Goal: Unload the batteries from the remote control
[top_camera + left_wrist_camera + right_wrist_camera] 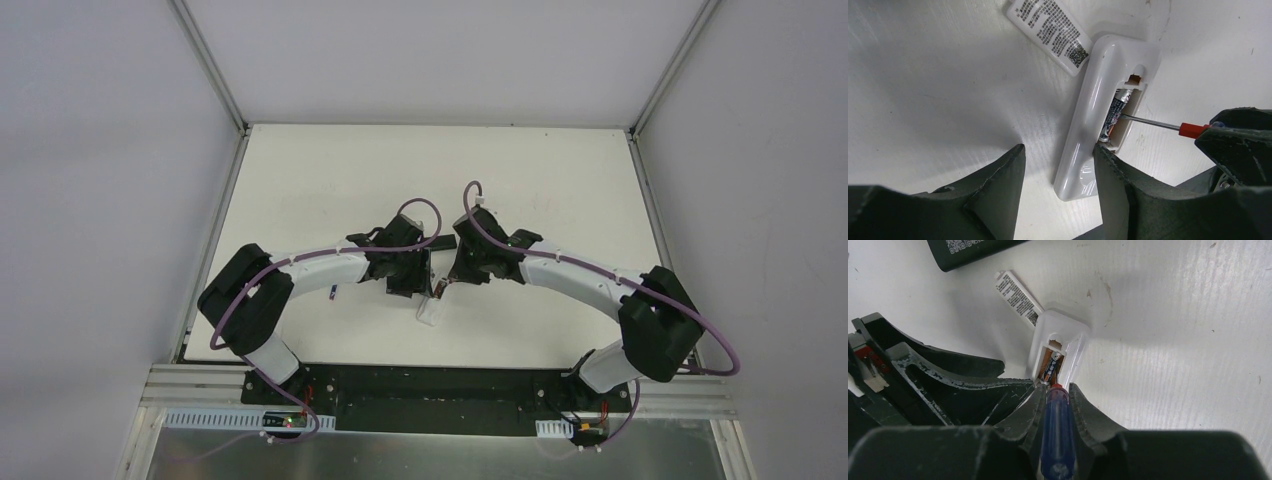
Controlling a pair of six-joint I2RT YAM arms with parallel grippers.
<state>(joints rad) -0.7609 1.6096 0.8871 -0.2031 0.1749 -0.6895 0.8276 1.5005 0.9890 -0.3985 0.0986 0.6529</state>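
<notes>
Screwdriver (1055, 440) is gripped by right pincer (1056, 387), tip on battery (1115, 112); left pincer (1059, 150) is spread astride remote (1093, 100), unclamped. Under prying, remote may be shoved aside.

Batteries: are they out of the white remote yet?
Not yet. Done: the compartment is open, and what looks like its labelled cover lies beside the white remote. In hand: the right claw grips the screwdriver, its tip against a battery inside, while the open left claw straddles the remote's end. Left: that battery has to come out.
</notes>
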